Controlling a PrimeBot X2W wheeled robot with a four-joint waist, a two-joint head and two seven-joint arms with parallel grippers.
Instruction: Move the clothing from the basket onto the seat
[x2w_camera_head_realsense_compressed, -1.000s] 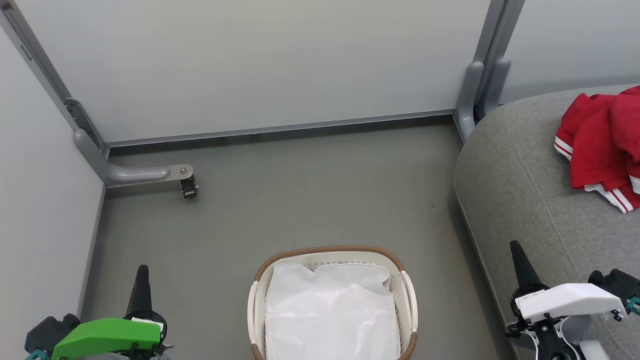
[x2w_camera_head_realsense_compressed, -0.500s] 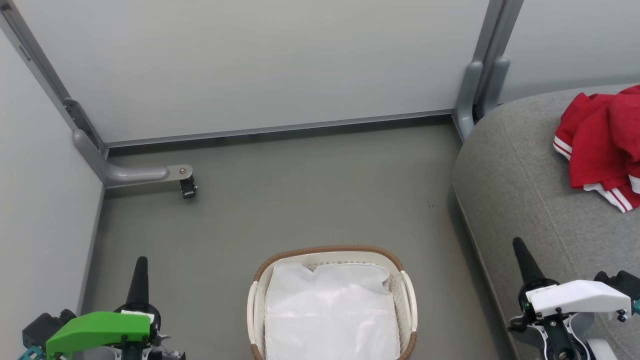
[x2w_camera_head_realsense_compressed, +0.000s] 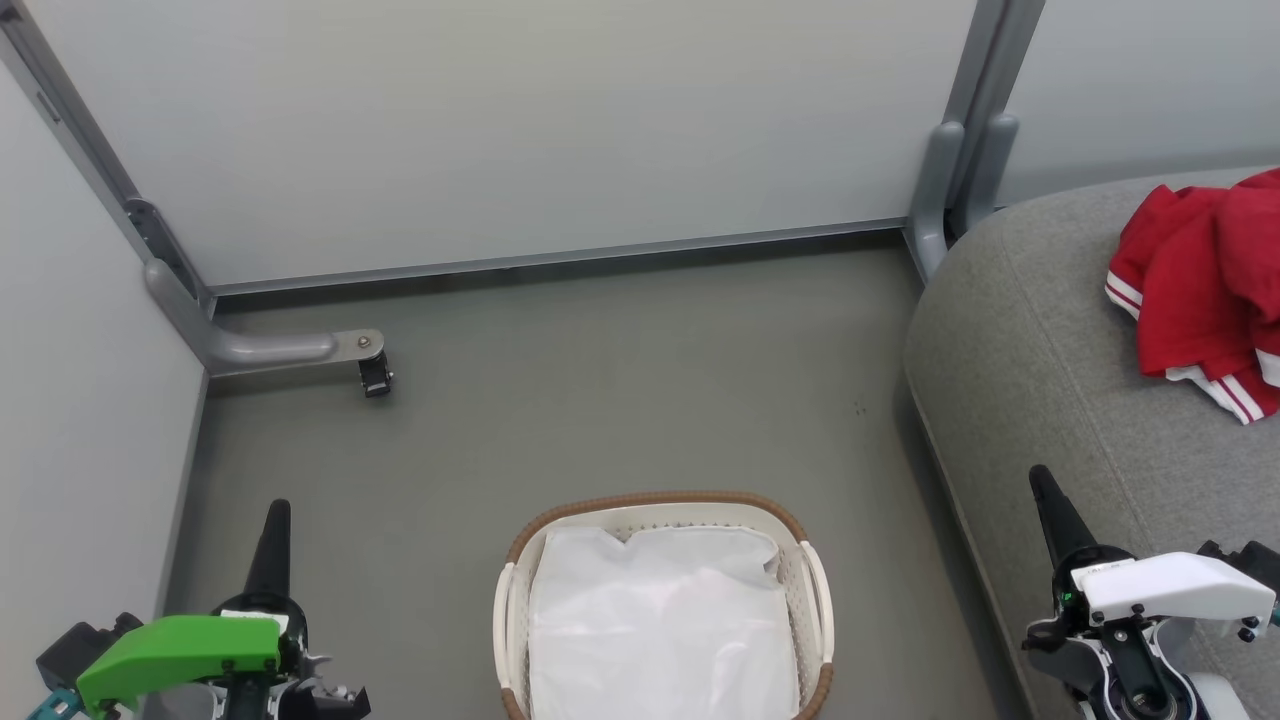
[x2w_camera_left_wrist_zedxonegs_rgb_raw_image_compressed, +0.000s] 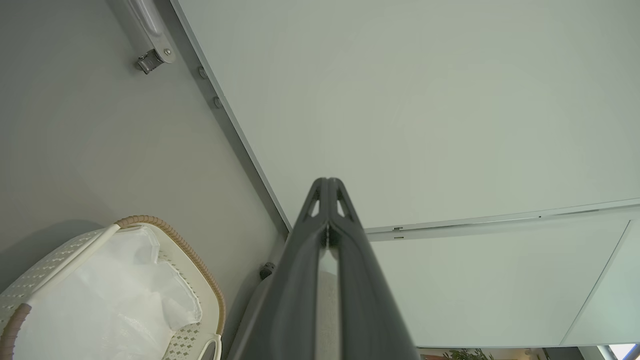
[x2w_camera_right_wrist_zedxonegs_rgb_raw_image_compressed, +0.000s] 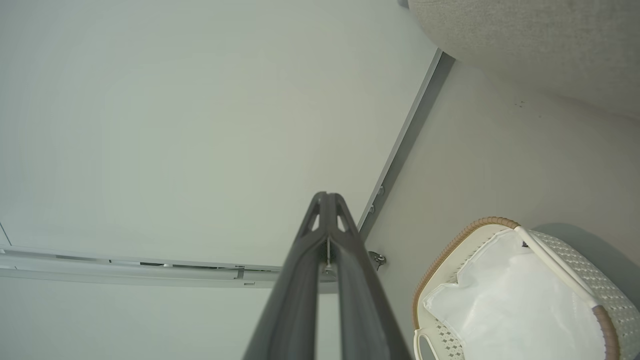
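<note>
Red clothing (x2w_camera_head_realsense_compressed: 1205, 290) lay heaped on the grey seat (x2w_camera_head_realsense_compressed: 1040, 380) | basket (x2w_camera_head_realsense_compressed: 660, 498) sat on the floor, white liner (x2w_camera_head_realsense_compressed: 660, 620) inside | left gripper (x2w_camera_head_realsense_compressed: 278, 510) and right gripper (x2w_camera_head_realsense_compressed: 1040, 478) flanked it, fingers pressed together, gripping nothing

open floor (x2w_camera_head_realsense_compressed: 620, 390) around basket (x2w_camera_head_realsense_compressed: 655, 497), seat (x2w_camera_head_realsense_compressed: 1020, 340) at right, panels (x2w_camera_head_realsense_compressed: 500, 130) behind

The left gripper (x2w_camera_head_realsense_compressed: 278, 512) sits at the near left, its 2 dark fingers pressed together and pointing toward the far side, behind it a green wrist cover (x2w_camera_head_realsense_compressed: 180, 648). The right gripper (x2w_camera_head_realsense_compressed: 1041, 480) sits at the near right, likewise closed, its fingers leaning slightly left, behind it a white wrist cover (x2w_camera_head_realsense_compressed: 1175, 585).
</note>
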